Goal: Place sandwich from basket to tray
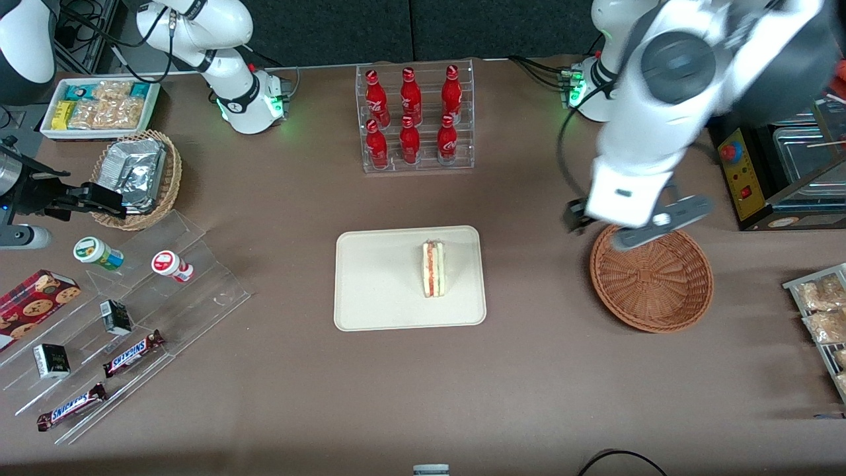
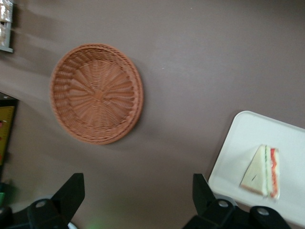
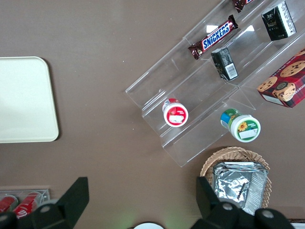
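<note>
The sandwich (image 1: 434, 269), a pale triangular wedge with a red and green filling edge, lies on the cream tray (image 1: 377, 277) at the table's middle. The reddish-brown wicker basket (image 1: 654, 281) stands beside the tray, toward the working arm's end, with nothing in it. My gripper (image 1: 605, 228) hangs open and empty above the basket's rim, on the part farther from the front camera. The left wrist view looks down on the basket (image 2: 96, 93), the tray's corner (image 2: 252, 138) and the sandwich (image 2: 263, 171), with the gripper (image 2: 138, 183) holding nothing between its dark fingers.
A clear rack of red bottles (image 1: 415, 119) stands farther back than the tray. Toward the parked arm's end are a tan basket of foil packets (image 1: 135, 175), a white snack box (image 1: 99, 106) and an acrylic stand with snacks (image 1: 119, 317). A control box (image 1: 743, 172) and packets (image 1: 819, 311) are near the basket.
</note>
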Robot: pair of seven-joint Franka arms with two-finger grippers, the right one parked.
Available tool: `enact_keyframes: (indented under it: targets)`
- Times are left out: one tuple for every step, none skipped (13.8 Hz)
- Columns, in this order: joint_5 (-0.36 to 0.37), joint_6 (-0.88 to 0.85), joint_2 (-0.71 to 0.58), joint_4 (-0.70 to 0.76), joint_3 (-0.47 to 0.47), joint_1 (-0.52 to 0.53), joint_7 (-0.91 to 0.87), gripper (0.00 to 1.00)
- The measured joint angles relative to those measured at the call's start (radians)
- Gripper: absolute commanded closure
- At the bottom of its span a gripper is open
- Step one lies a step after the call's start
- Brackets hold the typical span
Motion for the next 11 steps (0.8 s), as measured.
enact_keyframes:
  targets:
    - [-0.037,-0.023,-0.027,0.009,0.057,-0.002,0.081,0.0]
    - [-0.068,-0.047,-0.05,0.015,0.112,-0.005,0.162,0.0]
    - [-0.096,-0.069,-0.07,0.018,0.162,-0.008,0.237,0.0]
    - [-0.125,-0.088,-0.088,0.019,0.209,-0.011,0.307,0.0]
    - [-0.151,-0.106,-0.104,0.019,0.253,-0.014,0.375,0.0]
    - [-0.171,-0.132,-0.12,0.019,0.297,-0.016,0.444,0.0]
    - [-0.19,-0.163,-0.137,0.017,0.343,-0.019,0.512,0.0]
    - [-0.21,-0.182,-0.156,0.01,0.392,-0.022,0.578,0.0]
    - [-0.222,-0.189,-0.176,-0.002,0.437,-0.024,0.631,0.0]
    - [-0.23,-0.191,-0.192,-0.016,0.466,-0.025,0.666,0.0]
    - [-0.235,-0.19,-0.201,-0.027,0.48,-0.026,0.684,0.0]
